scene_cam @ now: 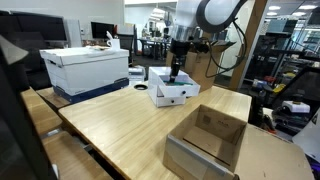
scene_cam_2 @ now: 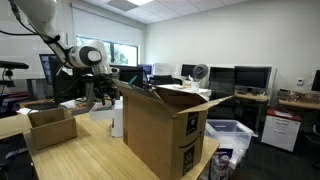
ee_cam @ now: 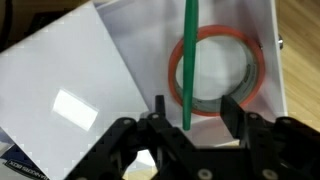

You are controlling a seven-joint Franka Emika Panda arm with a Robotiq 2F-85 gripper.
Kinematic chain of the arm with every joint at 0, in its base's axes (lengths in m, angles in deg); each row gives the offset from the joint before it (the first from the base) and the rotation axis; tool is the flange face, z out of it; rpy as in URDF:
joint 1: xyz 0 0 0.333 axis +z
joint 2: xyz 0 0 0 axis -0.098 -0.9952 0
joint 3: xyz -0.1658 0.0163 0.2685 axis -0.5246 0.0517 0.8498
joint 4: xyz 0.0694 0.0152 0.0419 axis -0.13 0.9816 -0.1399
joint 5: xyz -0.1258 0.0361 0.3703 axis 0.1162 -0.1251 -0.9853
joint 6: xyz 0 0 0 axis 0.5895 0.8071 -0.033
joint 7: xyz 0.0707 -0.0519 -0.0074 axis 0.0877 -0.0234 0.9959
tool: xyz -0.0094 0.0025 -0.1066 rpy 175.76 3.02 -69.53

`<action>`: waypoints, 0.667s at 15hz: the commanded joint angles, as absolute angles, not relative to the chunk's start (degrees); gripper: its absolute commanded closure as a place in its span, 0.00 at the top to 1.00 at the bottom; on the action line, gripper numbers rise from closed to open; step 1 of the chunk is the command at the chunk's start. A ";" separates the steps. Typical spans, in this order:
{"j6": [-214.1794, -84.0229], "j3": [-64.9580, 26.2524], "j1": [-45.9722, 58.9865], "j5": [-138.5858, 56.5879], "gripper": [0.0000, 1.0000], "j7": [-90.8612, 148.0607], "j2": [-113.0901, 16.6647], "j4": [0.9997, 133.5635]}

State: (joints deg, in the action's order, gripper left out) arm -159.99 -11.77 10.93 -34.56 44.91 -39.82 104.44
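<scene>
Over the white box (scene_cam: 172, 94) on the desk (scene_cam: 120, 125), the gripper (ee_cam: 195, 112), jaws apart, seemingly releases a green pen (ee_cam: 188, 60) above an orange tape roll (ee_cam: 225, 33).

Green stick (ee_cam: 187, 60): thin, straight, plain green. It runs top to bottom in the wrist view and crosses the left side of the tape roll. Its lower end sits between the spread fingers of the pincer (ee_cam: 198, 108); can't tell if it touches either finger, or if it's standing or lying.

Tape roll (ee_cam: 257, 72): orange ring, flat on the floor of the white box (scene_cam: 172, 94).

Box: small, open, white inside, on the bench (scene_cam: 120, 130) toward the far edge. White top of the drawer unit is beside the roll.
</scene>
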 commanded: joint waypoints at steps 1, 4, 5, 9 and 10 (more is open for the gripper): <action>-158.80 -11.11 10.89 -35.73 0.91 42.19 -39.57 104.47; -157.31 -10.75 11.40 -36.27 1.00 39.09 -39.51 103.87; -156.13 -10.85 11.69 -35.72 1.00 36.82 -39.24 103.61; -152.99 -10.75 12.31 -35.55 1.00 31.14 -38.66 102.32; -152.11 -10.69 12.49 -35.62 1.00 29.71 -38.41 102.02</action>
State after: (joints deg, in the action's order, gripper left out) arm -155.49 -10.92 11.95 -34.88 33.95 -39.80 102.76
